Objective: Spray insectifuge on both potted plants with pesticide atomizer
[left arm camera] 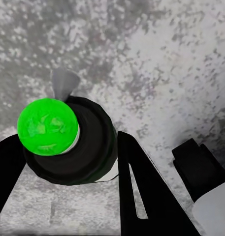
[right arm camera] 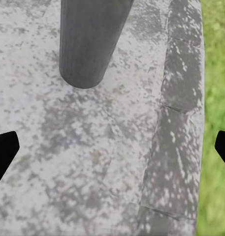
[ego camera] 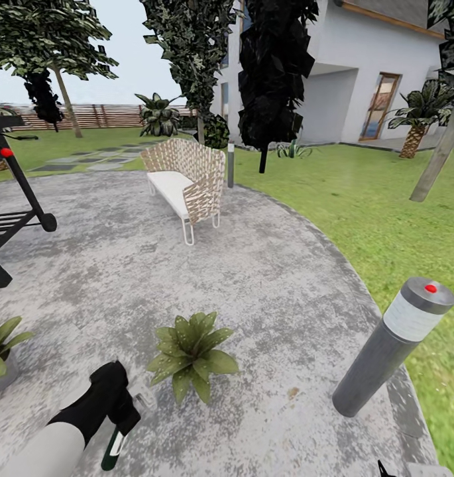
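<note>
Left gripper (left arm camera: 68, 162) pinches atomizer (left arm camera: 73, 142) (seen end-on) at plant's (ego camera: 190, 354) 8 o'clock. Risk: nozzle misaimed, spray hits patio (ego camera: 253, 278). Right gripper (right arm camera: 112, 147) spread.

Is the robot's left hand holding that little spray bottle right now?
Yes, in the left wrist view the left hand has its dark fingers closed around the pesticide atomizer, lifted above the stone patio.
</note>
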Controlling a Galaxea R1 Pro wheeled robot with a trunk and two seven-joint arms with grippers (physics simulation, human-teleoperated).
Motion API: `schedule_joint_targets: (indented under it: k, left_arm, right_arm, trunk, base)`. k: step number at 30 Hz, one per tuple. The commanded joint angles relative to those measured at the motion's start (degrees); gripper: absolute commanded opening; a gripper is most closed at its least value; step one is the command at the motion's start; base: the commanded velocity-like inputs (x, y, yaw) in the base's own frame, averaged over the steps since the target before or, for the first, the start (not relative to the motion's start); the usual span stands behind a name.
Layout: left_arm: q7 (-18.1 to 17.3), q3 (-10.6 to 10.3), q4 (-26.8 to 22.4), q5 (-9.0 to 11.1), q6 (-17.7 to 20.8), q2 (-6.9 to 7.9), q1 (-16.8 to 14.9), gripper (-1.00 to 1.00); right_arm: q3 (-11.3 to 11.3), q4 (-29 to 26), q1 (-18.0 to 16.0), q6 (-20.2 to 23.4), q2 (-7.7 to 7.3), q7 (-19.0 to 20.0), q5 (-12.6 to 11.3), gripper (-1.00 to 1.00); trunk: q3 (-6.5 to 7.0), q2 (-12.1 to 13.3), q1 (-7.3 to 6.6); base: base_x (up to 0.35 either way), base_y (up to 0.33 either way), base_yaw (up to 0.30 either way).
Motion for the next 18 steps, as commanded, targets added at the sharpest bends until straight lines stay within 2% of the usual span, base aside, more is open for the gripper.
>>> schedule_joint_targets:
  k: [1,3,6,9,12,15,18]
  left_arm:
    - [-0.08,-0.14,-0.07,-0.30,0.22,0.17,0.11,-1.00]
    - [0.33,0.17,-0.03,-0.14,0.18,0.58,0.34,-1.00]
    - [0.43,0.56,-0.14,0.14,-0.01,2.00,2.00,-1.00]
    - [0.49,0.49,-0.82,0.30,-0.02,1.84,2.46,-1.00]
    - [0.23,0.19,-1.16,0.15,0.43,0.02,1.95,-1.00]
    - [-0.02,0.00,-1.34,-0.15,1.47,-3.43,1.52,-1.00]
    - [-0.57,-0.13,-1.91,-0.02,3.77,-5.24,-0.47,-1.00]
  right_arm:
    - [-0.49,0.06,-0.04,-0.20,-0.01,0.12,0.46,1.00]
    - [-0.47,0.06,-0.04,-0.20,0.00,0.12,0.46,1.00]
    - [-0.46,0.06,-0.04,-0.20,0.00,0.12,0.46,1.00]
    - [-0.46,0.06,-0.04,-0.19,0.04,0.12,0.46,1.00]
    - [-0.46,0.06,-0.04,-0.21,0.05,0.12,0.46,1.00]
    - [-0.46,0.06,-0.04,-0.17,0.01,0.12,0.46,1.00]
    - [-0.46,0.06,-0.04,-0.15,0.01,0.12,0.46,1.00]
  trunk:
    - [-0.05,-0.02,-0.01]
    - [-0.05,-0.02,-0.01]
    - [-0.05,-0.02,-0.01]
    - [-0.05,-0.02,-0.01]
    - [-0.05,-0.02,-0.01]
    - [-0.05,-0.02,-0.01]
    - [-0.05,-0.02,-0.01]
  base:
    - [0.000,0.000,-0.007]
    - [0.000,0.000,-0.003]
    - [0.000,0.000,0.000]
    - [0.000,0.000,0.000]
    - [0.000,0.000,0.000]
    - [0.000,0.000,0.000]
    - [0.000,0.000,0.000]
